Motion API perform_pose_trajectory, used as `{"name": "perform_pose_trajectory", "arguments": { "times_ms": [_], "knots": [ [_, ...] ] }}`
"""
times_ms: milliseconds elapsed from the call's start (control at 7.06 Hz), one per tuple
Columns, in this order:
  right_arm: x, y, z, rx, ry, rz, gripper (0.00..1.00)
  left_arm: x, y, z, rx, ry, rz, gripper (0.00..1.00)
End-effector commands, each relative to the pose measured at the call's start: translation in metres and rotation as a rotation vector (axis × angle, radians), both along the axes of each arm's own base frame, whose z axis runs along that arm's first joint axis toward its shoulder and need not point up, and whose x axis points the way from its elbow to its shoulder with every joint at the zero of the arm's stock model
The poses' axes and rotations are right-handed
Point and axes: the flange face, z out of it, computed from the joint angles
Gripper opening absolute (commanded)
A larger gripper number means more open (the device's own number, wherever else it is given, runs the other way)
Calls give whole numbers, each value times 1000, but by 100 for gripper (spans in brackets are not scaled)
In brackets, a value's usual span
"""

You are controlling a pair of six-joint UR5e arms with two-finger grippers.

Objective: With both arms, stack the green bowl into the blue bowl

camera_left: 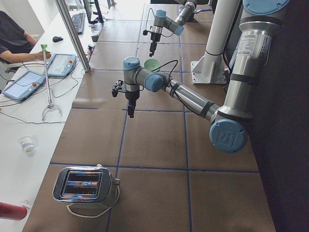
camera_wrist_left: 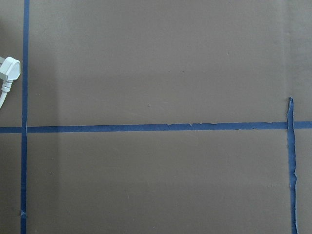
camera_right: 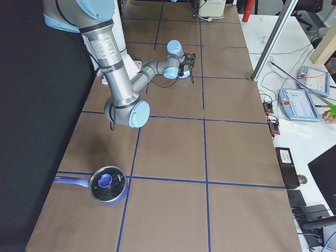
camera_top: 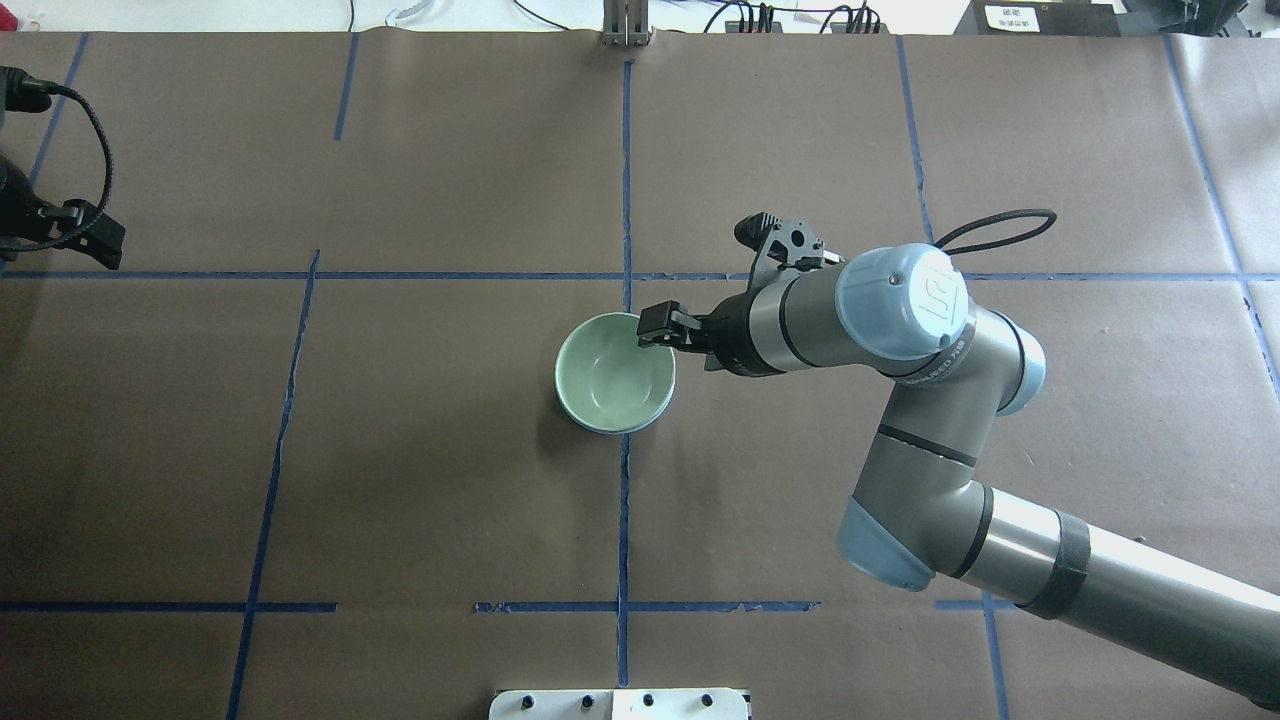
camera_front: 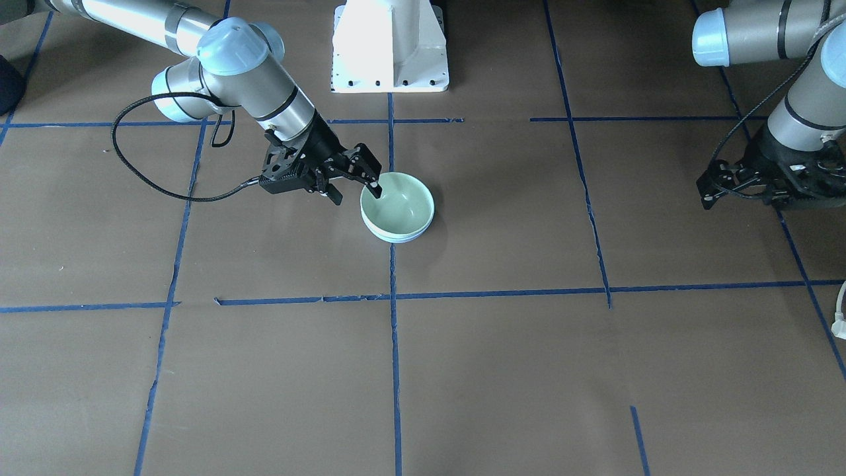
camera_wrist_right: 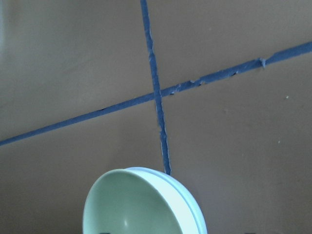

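Brown paper gridded with blue tape covers the desk (camera_front: 529,370). Mid-desk, the green bowl (camera_front: 400,208) sits nested in the blue bowl (camera_front: 404,239). The right end effector (camera_front: 357,196) is spread apart, with one finger dipping inside the rim. It should probably lift straight up so the stack doesn't tip. The left end effector (camera_front: 708,193) hangs well apart at the robot's left, empty, and I cannot tell whether its grip is open or closed.

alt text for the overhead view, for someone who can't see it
A green bowl sits nested in a blue bowl mid-table, on brown paper gridded with blue tape. The right gripper reaches in from the right with its jaws open at the bowls' rim; the left gripper is barely in view at the left edge.
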Motion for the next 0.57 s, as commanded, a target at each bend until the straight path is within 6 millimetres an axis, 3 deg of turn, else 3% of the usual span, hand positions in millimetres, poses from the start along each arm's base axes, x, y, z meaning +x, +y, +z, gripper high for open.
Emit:
{"name": "perform_pose_trajectory", "arguments": {
  "times_ms": [0,142,283,425],
  "knots": [
    [52,-39,3,25,147,0,100,-30,-2,14,52,-22,56,100],
    [100,-59,5,97,250,-58,100,-45,1,26,50,-27,65,100],
    [149,-76,19,148,337,-143,100,-54,7,36,33,-8,74,100],
    [199,-94,45,192,388,-212,100,-75,10,45,25,31,88,100]
  ]
}}
